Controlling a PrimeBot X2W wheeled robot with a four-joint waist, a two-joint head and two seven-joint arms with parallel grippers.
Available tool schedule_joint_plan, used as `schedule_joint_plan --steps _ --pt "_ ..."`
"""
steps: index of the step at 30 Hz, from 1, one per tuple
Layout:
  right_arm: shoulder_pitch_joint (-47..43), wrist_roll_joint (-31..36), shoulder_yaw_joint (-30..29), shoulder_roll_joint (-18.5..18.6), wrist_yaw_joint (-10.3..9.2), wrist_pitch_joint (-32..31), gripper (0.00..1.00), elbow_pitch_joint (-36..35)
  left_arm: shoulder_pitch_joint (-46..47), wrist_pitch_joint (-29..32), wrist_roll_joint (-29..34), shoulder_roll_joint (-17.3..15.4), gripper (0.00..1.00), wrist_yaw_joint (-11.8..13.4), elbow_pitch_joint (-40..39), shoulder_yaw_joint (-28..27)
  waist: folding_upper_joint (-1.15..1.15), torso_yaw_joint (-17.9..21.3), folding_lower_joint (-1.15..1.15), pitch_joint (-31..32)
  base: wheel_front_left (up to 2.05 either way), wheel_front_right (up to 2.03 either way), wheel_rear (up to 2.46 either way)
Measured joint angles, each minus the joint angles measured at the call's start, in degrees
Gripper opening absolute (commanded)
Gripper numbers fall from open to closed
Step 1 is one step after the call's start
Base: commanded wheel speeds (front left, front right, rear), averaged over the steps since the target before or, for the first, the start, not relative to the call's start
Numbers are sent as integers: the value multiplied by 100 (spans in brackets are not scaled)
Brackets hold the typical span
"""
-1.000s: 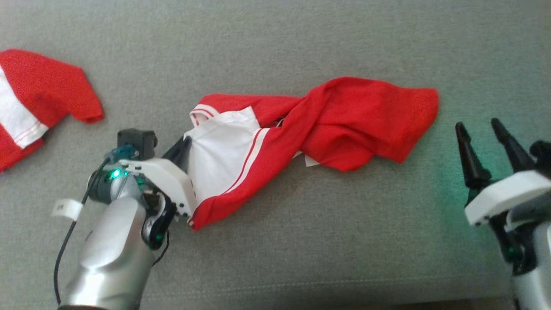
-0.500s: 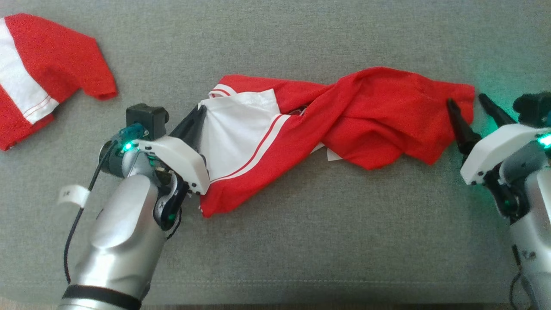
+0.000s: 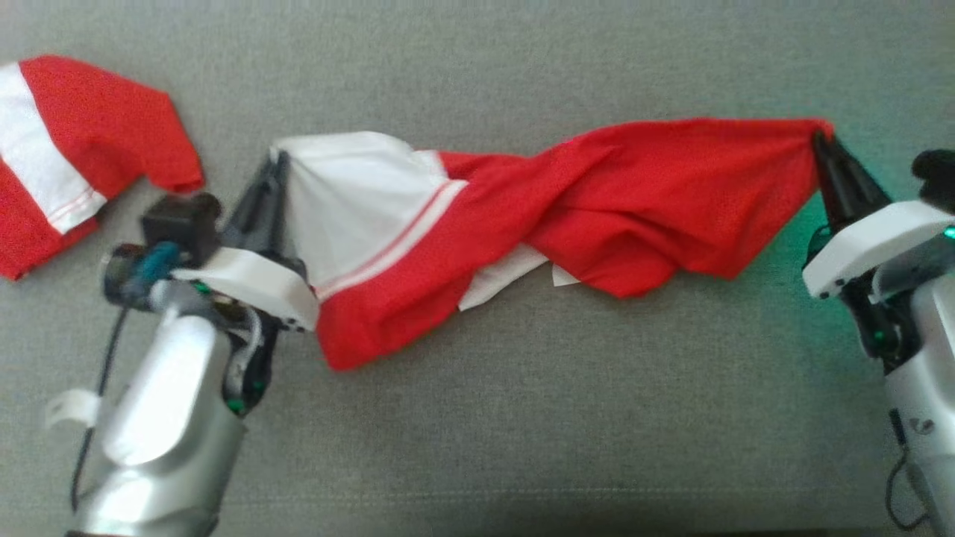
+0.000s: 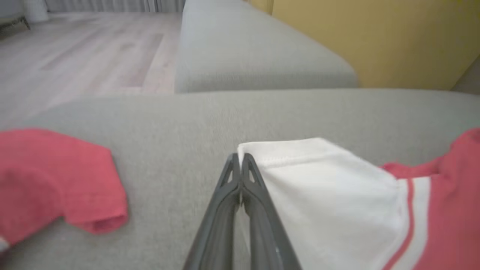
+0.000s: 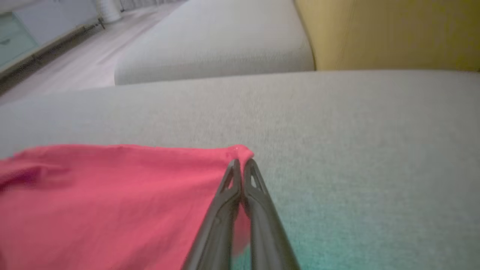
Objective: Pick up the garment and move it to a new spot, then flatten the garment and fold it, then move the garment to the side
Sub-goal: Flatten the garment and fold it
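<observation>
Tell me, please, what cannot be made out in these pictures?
1. Head view: the second garment is cut off by the left edge, so its full shape is unknown.
2. Head view: the held garment is twisted, and its own folds hide what type it is.
3. Wrist views: the shut left gripper and right gripper cover how much cloth each pinches.

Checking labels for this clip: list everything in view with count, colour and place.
garment: one, red with white panel, twisted, stretched over the sofa between the grippers
second garment: one, red and white, on the sofa, far left
sofa: one, grey, beneath everything
floor: one, pale wood, beyond the sofa
wall: one, yellow, beyond the sofa
left gripper: one, dark fingers, shut on the garment's white corner
right gripper: one, dark fingers, shut on the garment's red corner
</observation>
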State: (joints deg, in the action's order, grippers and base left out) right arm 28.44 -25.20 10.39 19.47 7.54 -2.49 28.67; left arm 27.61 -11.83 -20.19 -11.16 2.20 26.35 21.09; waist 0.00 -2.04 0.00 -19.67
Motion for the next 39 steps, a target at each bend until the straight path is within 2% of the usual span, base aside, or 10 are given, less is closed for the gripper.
schedule_joint_plan --steps 5,10,15,21,30,35,39 --pt "-231 0 -199 66 0 318 0 -740 -232 -87 91 -335 0 312 -1136 -286 0 71 0 318 0 0 0" --pt "-529 126 -568 82 0 308 0 -1790 -413 -12 194 -599 0 538 -2225 -454 0 161 0 686 0 0 0" --pt "-693 319 -1134 70 0 -147 0 -3084 -351 222 307 -867 0 643 -3192 -593 0 239 0 1077 0 0 0" --pt "-680 469 -1603 -24 0 -801 0 -4213 230 599 361 -1047 0 635 -3754 -646 0 291 0 1454 0 0 0" --pt "-499 435 -1645 -76 0 -1225 0 -4421 1183 925 380 -1051 0 337 -3560 -471 0 340 0 1618 0 0 0" --pt "-73 279 -1510 -133 0 -1247 0 -3955 1795 922 339 -975 0 107 -2996 -280 0 348 0 1514 0 0 0" --pt "459 204 -1291 -157 0 -1152 0 -3310 2347 769 327 -779 0 -110 -2187 -120 0 357 0 1355 0 0 0"
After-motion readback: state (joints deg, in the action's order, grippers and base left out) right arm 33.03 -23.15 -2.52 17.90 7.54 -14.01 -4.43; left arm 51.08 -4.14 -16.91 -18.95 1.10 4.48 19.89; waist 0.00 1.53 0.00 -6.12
